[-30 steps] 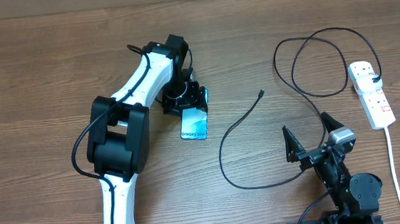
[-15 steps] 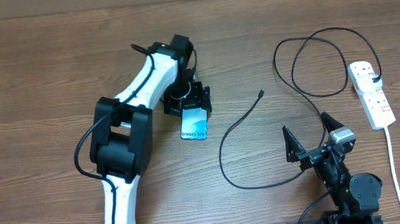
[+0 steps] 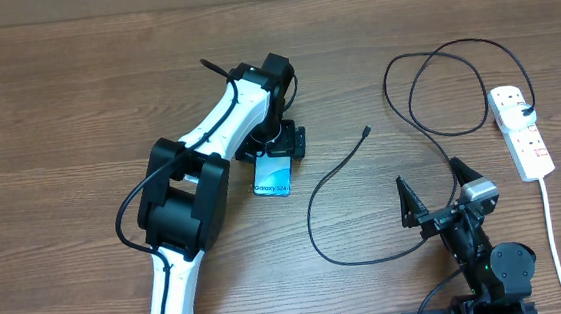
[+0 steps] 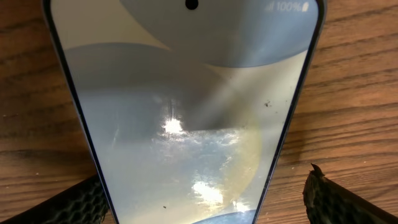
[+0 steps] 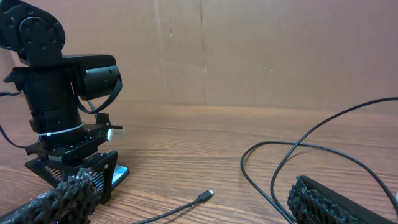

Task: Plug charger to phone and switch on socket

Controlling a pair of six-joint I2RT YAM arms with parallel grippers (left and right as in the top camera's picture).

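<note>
Since a second ago we see the left tool [image 3: 276, 147] shifted right in the overhead view and spread wider. The phone [image 3: 273, 175] lies where it was, flat on the wood-grain desk [image 3: 75, 93] at centre frame. Ridged black fingers [image 4: 348, 202] stand either side of its glossy, smudged glass, gripping nothing. The right tool [image 3: 428, 173] gapes empty beside the thin, looping black charger [image 3: 311, 220]. The white oblong socket [image 3: 521, 130] sits far right.

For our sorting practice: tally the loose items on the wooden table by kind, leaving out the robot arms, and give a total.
Phones: 1, slim rectangular smartphone with lit light-blue screen
Cables: 2, long thin black charger cable; thicker white cord
Power strips: 1, white oblong plastic power strip
Total: 4
</note>
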